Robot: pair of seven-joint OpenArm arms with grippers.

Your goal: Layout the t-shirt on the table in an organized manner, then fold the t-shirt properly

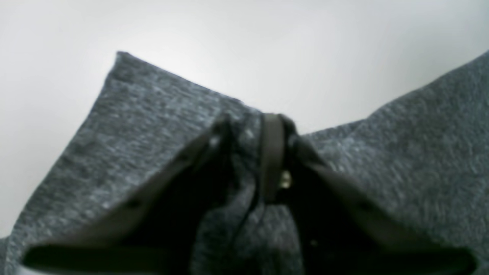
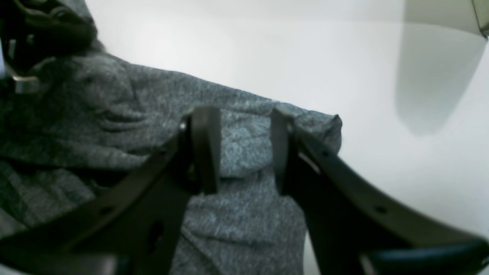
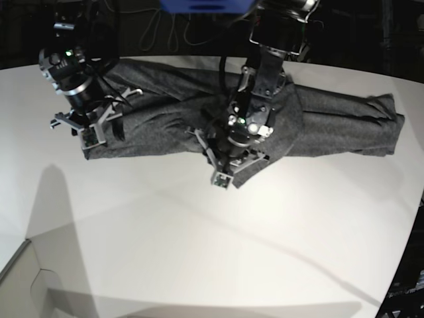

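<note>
bare white table (image 3: pixel 199 252) across the lower frame of the base view. just past it, at centre, left gripper (image 3: pixel 228 165) pressed together, pinching a gathered fold at the near hem of the t-shirt (image 3: pixel 331 126). at upper left, right gripper (image 3: pixel 89 129) spread, poised over the sleeve end, gripping nothing. beyond, shirt strung across the upper table, rumpled. soft, light, limp knit; likely to sag and bunch. best taken at hem corners or shoulders.

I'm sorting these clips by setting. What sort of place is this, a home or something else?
Probably a robotics lab or test cell, not a home: a bare white table with only a grey t-shirt on it, two robot arms working it, and loose cables against a dark backdrop behind.
</note>
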